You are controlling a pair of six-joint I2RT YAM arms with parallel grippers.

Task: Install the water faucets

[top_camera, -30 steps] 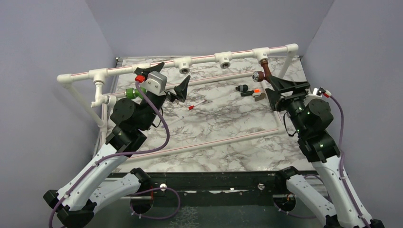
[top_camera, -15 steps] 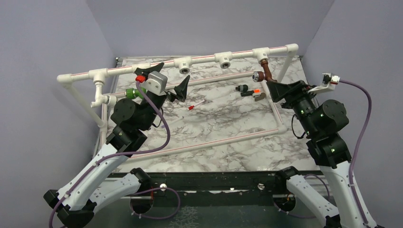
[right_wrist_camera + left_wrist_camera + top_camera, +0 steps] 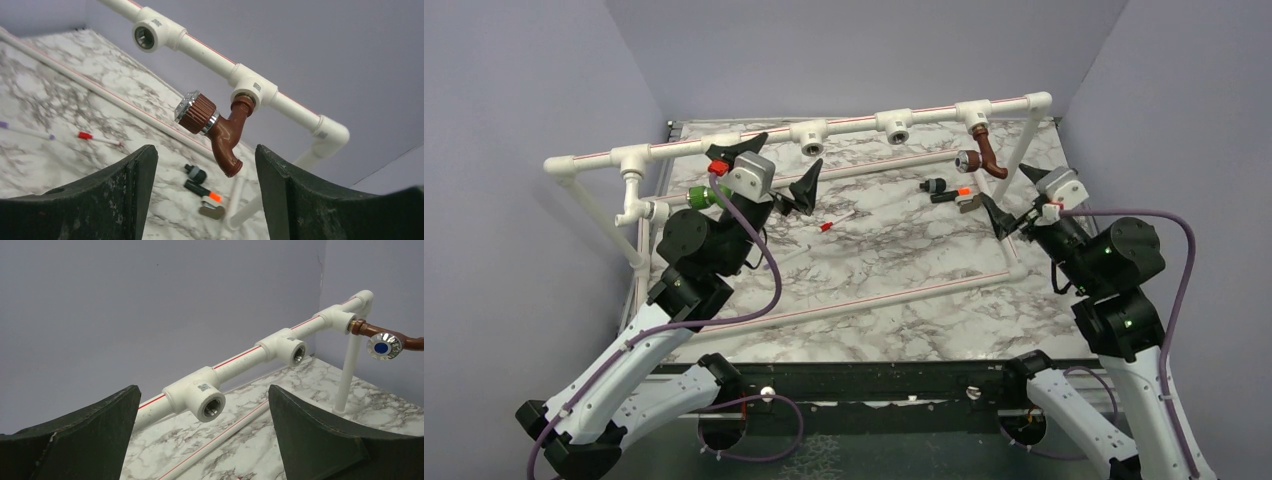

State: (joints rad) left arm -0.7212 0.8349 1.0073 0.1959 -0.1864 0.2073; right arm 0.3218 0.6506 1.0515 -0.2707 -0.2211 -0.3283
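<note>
Right wrist view: the copper-coloured faucet (image 3: 220, 131) sits threaded into the end T-fitting (image 3: 252, 87) of the raised white pipe frame (image 3: 854, 128). Its spout angles down toward the marble table (image 3: 874, 270). The right gripper (image 3: 1013, 194) is just below it, fingers apart and empty. The green faucet (image 3: 701, 197), visible only from the top camera, appears seated in a low fitting hanging from the top rail's leftmost T-fitting, partly hidden by the left arm. The left gripper (image 3: 779, 165) hangs wide open beside the rail, holding nothing. How deep the copper stem is screwed in cannot be told. If it is shallow, a brush from the nearby right fingers could skew it or turn it loose. Only the left wrist camera shows the blue cap (image 3: 381, 347) on its handle.
</note>
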